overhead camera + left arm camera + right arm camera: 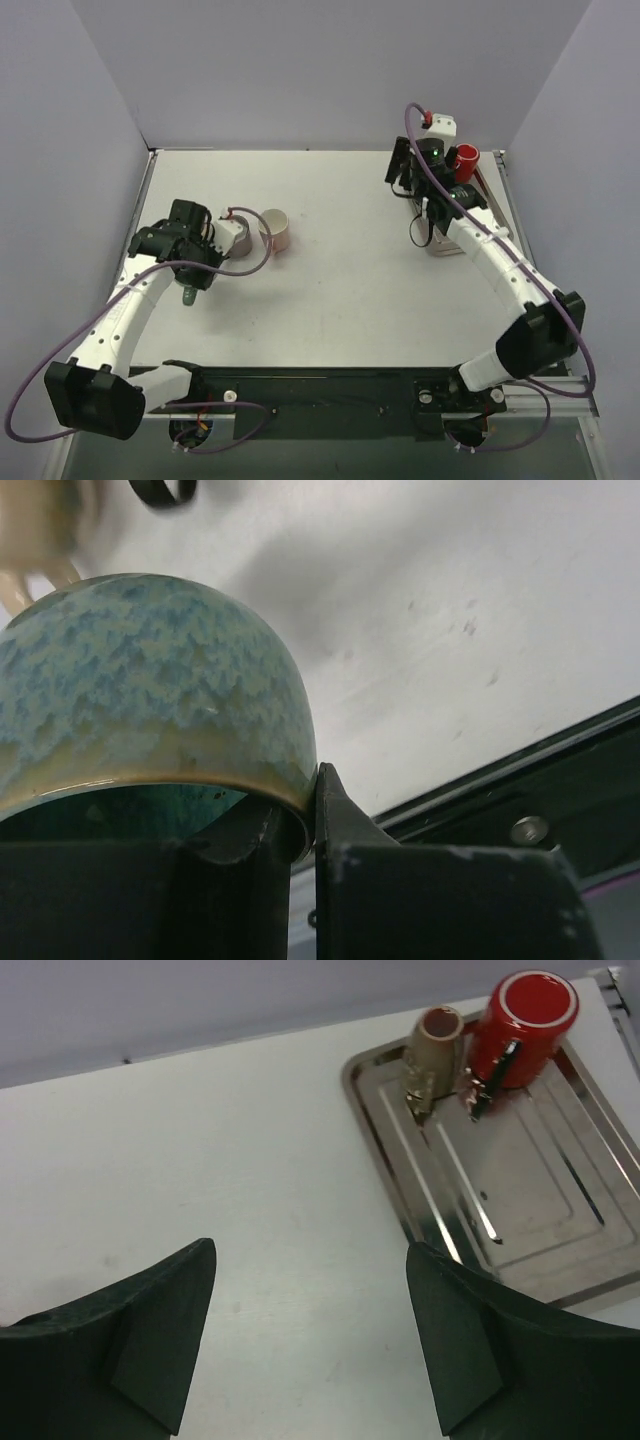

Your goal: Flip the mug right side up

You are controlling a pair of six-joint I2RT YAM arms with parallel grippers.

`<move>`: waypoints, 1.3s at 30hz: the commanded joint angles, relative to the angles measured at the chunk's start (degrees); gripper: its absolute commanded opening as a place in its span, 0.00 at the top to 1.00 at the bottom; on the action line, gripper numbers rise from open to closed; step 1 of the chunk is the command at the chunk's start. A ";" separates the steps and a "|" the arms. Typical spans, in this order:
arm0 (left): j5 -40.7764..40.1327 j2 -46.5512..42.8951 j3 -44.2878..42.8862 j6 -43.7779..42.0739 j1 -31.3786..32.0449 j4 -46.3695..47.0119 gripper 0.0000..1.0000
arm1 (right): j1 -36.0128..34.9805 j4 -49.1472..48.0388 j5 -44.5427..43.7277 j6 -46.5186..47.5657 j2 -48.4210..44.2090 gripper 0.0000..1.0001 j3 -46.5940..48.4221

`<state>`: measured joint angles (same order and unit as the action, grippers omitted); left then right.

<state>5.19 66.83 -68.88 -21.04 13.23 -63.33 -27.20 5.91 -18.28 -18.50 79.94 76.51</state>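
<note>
Your left tool [292,822] pinches the rim of the speckled blue mug [140,680]; turn it slowly. Your right tool [310,1252] is spread apart.

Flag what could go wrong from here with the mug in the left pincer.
1. The left pincer grips the blue-speckled mug only by its rim wall, and the glaze looks glossy. It may slip or swivel during the turn.
2. The top view shows a beige cup close beside the mug. Swinging the mug upright could knock that cup.
</note>
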 commanded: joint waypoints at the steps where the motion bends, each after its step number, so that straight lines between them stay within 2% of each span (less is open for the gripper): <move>1: -11.95 -0.83 6.20 -9.98 -3.72 4.50 1.00 | 8.72 4.29 -3.87 2.16 9.87 0.29 6.19; 4: -7.50 2.24 7.36 -11.56 -9.52 7.78 1.00 | 13.39 2.27 -0.71 3.38 18.20 0.33 10.75; 7: -5.98 5.93 7.88 -11.57 -12.43 9.10 1.00 | 15.94 2.00 3.51 3.82 26.55 0.35 17.24; 9: -5.19 7.61 9.37 -11.92 -14.80 10.50 1.00 | 16.91 2.08 2.30 4.00 31.47 0.36 21.02; 15: -5.19 12.97 12.46 -12.54 -17.01 13.49 1.00 | 20.43 2.70 -1.31 -2.76 43.26 0.36 30.35; 18: -3.44 14.99 12.11 -12.45 -17.80 13.93 1.00 | 21.31 1.56 0.35 -5.83 47.75 0.39 33.00; 19: -3.09 15.26 12.02 -12.36 -17.89 14.02 0.97 | 21.66 1.47 0.35 -6.45 49.50 0.40 34.39; 20: -2.99 15.44 12.02 -12.45 -17.98 14.37 0.86 | 21.75 1.12 0.35 -7.33 50.65 0.41 35.28; 21: -2.65 15.44 11.84 -12.54 -18.15 14.29 0.80 | 22.19 1.03 0.09 -7.60 52.14 0.41 36.50; 22: -2.47 15.26 11.84 -12.54 -18.24 14.29 0.70 | 22.37 0.68 -0.78 -7.86 52.94 0.41 37.04; 24: -1.85 14.56 11.40 -12.71 -18.51 13.67 0.61 | 22.89 -0.37 -1.32 -9.62 54.53 0.41 37.83; 28: -1.24 12.11 10.17 -12.89 -18.60 12.18 0.57 | 23.86 -2.92 1.14 -12.43 57.34 0.41 40.72; 34: 0.08 8.06 7.80 -12.71 -18.60 10.33 0.57 | 24.74 4.62 1.85 -16.30 64.63 0.48 52.23; 39: 1.40 5.16 5.17 -12.89 -18.60 8.40 0.56 | 26.14 6.56 4.13 -22.35 66.75 0.54 54.36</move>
<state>3.92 74.98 -59.88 -33.32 -4.99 -52.71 -2.28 9.63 -15.84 -34.54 145.71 127.92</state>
